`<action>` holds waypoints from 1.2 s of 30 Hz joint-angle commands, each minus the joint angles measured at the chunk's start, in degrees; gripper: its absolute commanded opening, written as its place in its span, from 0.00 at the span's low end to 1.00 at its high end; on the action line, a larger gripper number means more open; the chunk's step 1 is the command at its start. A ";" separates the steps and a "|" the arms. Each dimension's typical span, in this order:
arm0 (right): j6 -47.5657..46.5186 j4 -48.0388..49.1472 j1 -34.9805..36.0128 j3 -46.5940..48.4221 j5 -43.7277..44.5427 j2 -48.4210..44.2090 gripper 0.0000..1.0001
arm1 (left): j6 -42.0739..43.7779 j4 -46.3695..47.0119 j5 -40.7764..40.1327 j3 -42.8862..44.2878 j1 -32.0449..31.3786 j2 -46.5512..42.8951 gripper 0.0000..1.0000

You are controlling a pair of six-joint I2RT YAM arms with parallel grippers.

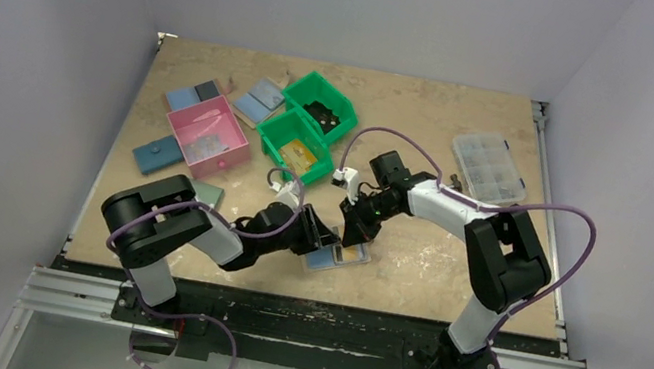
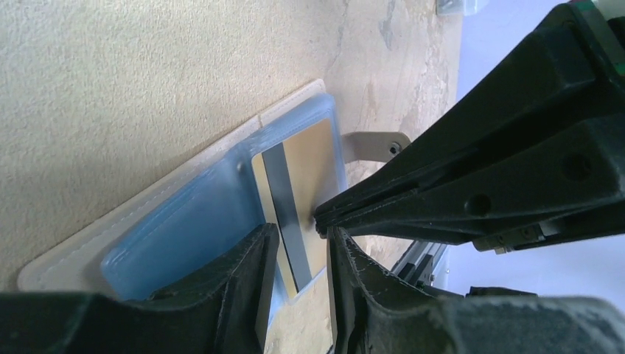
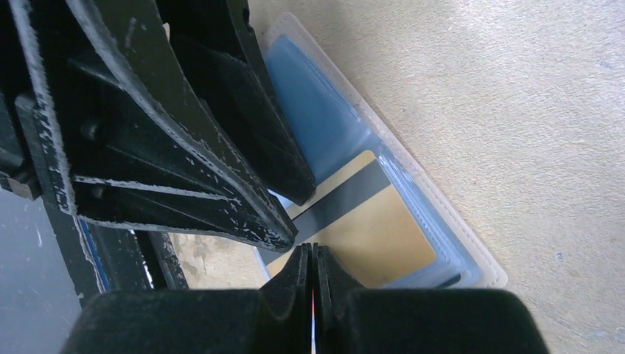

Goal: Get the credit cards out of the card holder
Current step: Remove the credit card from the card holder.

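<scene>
Pin the open light-blue folding card holder (image 1: pixel 322 260), low centre on the desk (image 1: pixel 431 264), with narrowly parted left fingers (image 2: pixel 243 295); slide the half-out yellow dark-striped credit card (image 2: pixel 313 158) straight outward with closed right fingers (image 3: pixel 243 317), seemingly nipping its edge.

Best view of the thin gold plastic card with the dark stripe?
Right wrist: the gold striped card sits mid-frame, face and stripe clear. Left wrist shows it as a narrower, foreshortened slice. Top external gives only a small yellow patch.
</scene>
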 commanded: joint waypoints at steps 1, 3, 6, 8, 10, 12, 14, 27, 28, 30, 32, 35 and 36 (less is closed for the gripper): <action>-1.02 -0.78 0.32 0.70 4.01 1.65 0.07 | 1.29 -10.30 -0.18 2.78 -0.11 0.98 0.35; -1.02 -0.78 0.33 0.77 4.01 1.64 0.07 | 1.92 -14.18 -1.65 3.94 -0.10 0.59 0.35; -1.02 -0.78 0.33 0.75 4.02 1.64 0.07 | 2.53 -14.87 -2.39 3.48 -0.15 -0.80 0.35; -0.95 -0.72 0.31 0.71 4.03 1.71 0.07 | 3.15 -14.77 -2.90 2.82 -0.12 -1.95 0.35; -0.78 -0.70 0.30 0.70 4.10 1.73 0.07 | 3.68 -14.81 -3.25 2.29 -0.08 -3.00 0.35; -0.82 -0.67 0.34 0.70 4.10 1.80 0.07 | 4.01 -14.90 -3.26 2.18 -0.14 -3.19 0.35; -0.76 -0.61 0.30 0.70 4.19 1.82 0.07 | 4.08 -15.38 -3.20 2.39 -0.11 -2.79 0.35; -0.89 -0.87 0.32 0.79 4.06 1.82 0.07 | 4.46 -17.33 -2.07 5.11 -0.11 1.49 0.34; -0.79 -0.87 0.33 0.79 4.04 1.82 0.07 | 4.59 -18.19 -2.11 5.56 -0.12 1.88 0.33; -0.84 -0.95 0.26 0.82 4.06 1.82 0.07 | 4.87 -20.08 -2.20 6.26 -0.09 2.60 0.31; -0.82 -0.83 0.26 0.79 4.02 1.74 0.07 | 4.86 -20.99 -2.35 6.37 -0.16 2.87 0.24; -0.63 -0.79 0.33 0.79 4.22 1.75 0.07 | 4.97 -21.60 -3.00 5.57 -0.02 2.27 0.18; -0.59 -0.78 0.29 0.79 4.31 1.81 0.07 | 5.05 -21.66 -3.12 5.22 -0.04 1.94 0.18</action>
